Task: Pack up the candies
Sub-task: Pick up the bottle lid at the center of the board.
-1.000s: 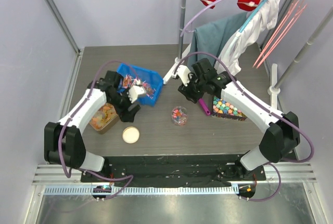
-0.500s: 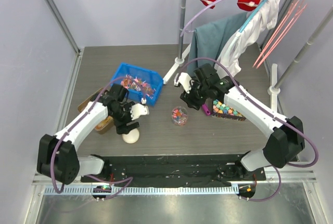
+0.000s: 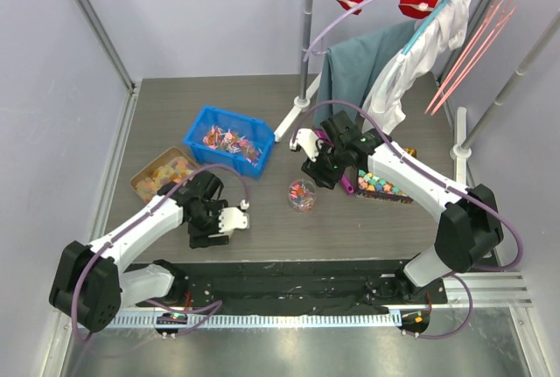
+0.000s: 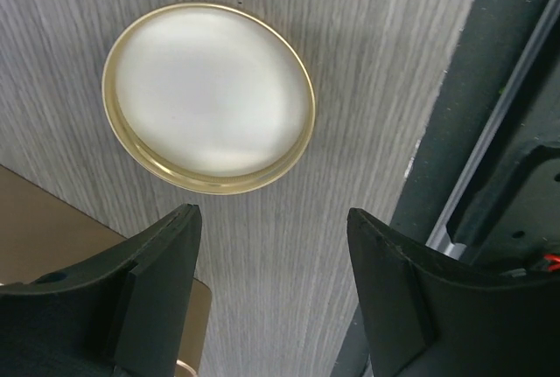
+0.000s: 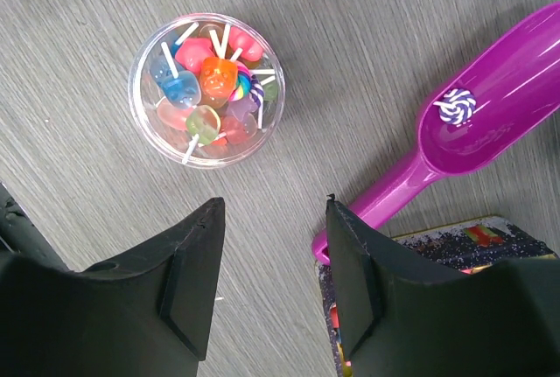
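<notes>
Left gripper [image 4: 271, 224] spread and empty, hanging over the gold lid [image 4: 210, 97], near left. Right gripper [image 5: 271, 219] also apart, holding nothing, above the clear cup [image 5: 133, 97] of candies [image 5: 214, 75] mid-table. My worry: the lid lies flat and thin, so fingers could skate off its rim.

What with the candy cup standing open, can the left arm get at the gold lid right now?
Probably yes: the left gripper hangs open just above the gold lid, which lies flat on the table, nothing between them.
</notes>
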`<state>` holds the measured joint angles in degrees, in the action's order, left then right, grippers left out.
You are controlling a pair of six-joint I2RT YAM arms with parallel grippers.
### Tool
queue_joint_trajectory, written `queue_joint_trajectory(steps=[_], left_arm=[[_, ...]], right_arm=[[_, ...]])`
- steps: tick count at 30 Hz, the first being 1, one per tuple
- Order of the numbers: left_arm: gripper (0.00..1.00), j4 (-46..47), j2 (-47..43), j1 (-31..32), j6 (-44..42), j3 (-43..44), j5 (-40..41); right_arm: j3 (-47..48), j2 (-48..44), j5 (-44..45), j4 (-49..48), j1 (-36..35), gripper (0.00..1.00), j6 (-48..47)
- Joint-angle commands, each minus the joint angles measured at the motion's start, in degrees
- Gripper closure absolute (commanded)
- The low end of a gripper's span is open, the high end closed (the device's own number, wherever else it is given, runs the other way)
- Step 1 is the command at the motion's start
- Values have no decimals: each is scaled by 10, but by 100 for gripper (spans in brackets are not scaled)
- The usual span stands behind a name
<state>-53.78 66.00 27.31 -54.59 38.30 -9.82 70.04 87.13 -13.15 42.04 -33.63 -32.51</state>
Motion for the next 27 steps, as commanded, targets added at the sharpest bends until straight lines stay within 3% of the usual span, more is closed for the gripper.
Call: queue_joint_trajectory(steps=[1, 19, 27], left_arm=[[31, 58, -6, 11, 2, -17, 23], [38, 110, 35, 81, -14, -47, 75], [50, 140, 35, 98, -3, -67, 89]], right_arm=[[4, -20, 0, -16, 1, 46, 5], [-5, -21, 7, -15, 2, 45, 0], [-6, -21, 5, -14, 4, 46, 0]])
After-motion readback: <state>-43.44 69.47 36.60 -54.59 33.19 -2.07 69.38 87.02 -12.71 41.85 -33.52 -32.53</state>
